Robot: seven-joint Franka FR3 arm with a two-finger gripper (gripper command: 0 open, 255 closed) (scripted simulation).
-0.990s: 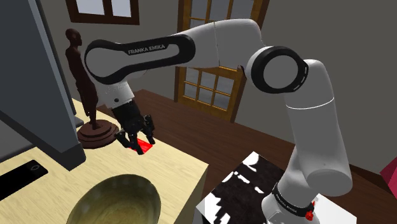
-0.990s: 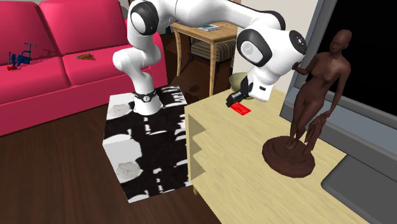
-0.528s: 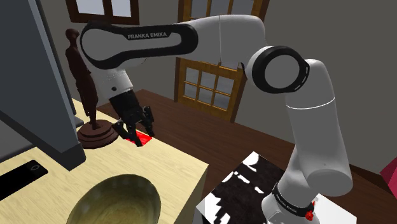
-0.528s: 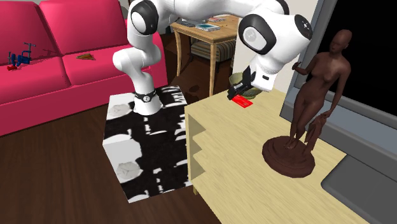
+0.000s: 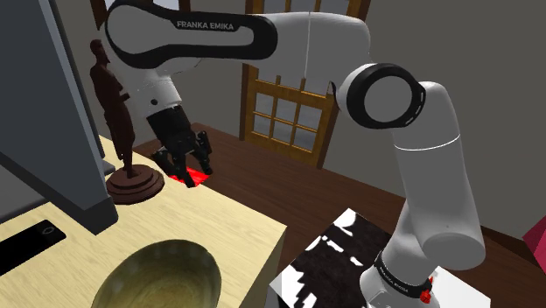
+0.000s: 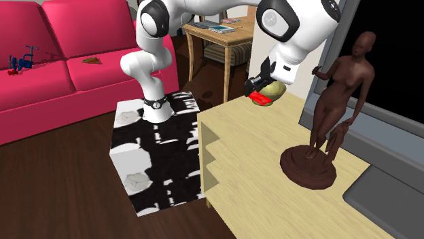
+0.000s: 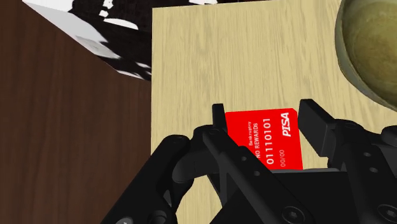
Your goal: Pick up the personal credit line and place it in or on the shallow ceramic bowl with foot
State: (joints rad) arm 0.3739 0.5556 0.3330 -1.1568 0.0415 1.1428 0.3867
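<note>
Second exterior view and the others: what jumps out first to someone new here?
The bright red card, clasped in the black end effector over the light wooden table, draws the eye first. Next come the dark brown figure statue standing on that table beside the arm, and the pink sofa at the second exterior view's left.

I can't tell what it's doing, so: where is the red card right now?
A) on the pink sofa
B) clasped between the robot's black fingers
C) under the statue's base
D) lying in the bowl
B: the wrist view shows the red card clasped between the two black fingers.
</note>
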